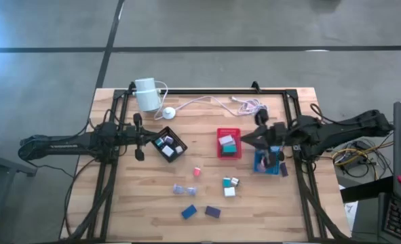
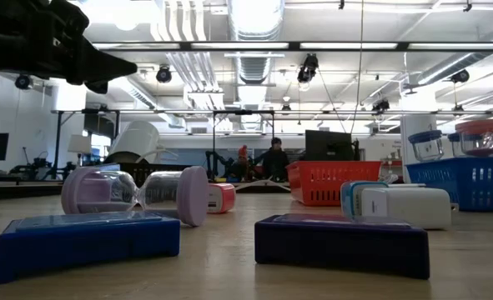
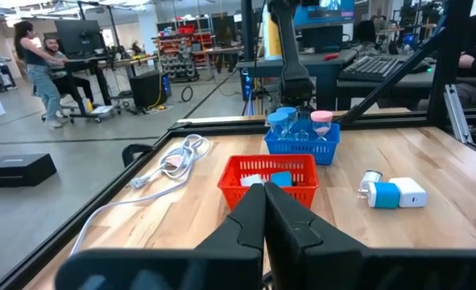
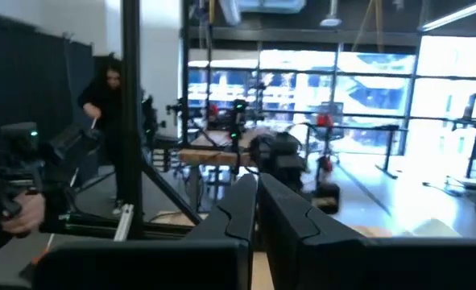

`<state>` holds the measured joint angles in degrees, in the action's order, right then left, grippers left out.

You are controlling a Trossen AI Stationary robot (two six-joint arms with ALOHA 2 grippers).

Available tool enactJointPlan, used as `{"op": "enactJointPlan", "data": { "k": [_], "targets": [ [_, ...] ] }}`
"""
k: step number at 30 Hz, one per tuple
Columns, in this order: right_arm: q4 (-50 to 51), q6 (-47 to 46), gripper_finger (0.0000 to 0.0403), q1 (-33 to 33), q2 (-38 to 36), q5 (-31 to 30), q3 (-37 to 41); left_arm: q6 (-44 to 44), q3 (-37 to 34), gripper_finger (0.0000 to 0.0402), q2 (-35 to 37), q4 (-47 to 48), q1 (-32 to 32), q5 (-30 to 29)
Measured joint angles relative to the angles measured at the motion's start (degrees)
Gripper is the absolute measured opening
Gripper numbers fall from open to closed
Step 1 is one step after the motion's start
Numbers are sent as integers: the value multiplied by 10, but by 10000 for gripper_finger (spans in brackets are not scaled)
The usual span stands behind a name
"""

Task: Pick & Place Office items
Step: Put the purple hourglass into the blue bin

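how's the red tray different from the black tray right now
The red tray sits square to the table edges near the middle; the black tray lies turned at an angle, further left. The red tray holds teal and white pieces; the black tray holds smaller white and purple ones. Both are small, rectangular, and hold office pieces.

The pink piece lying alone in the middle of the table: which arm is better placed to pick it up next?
Probably the left. Its shut pincer hangs empty beside the black tray, with the tray between it and the pink piece. The right pincer, also shut, is beyond the red tray.
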<state>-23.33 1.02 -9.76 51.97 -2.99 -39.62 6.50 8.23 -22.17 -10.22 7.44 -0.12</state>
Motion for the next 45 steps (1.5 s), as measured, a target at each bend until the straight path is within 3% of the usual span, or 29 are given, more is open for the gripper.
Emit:
{"op": "enactJointPlan", "data": {
  "k": [9,19,38,45],
  "targets": [
    [-58,-34,12,0,-165,-2,220,6,0,7,0,0,0,-15],
    [-272,-13,12,0,-191,-13,383,10,0,7,-1,0,0,-16],
    [-236,-28,12,0,-180,-20,391,-9,0,7,-1,-2,0,-14],
    [-237,-27,12,0,-180,-22,391,-46,33,7,-3,-7,-6,24]
  ]
}}
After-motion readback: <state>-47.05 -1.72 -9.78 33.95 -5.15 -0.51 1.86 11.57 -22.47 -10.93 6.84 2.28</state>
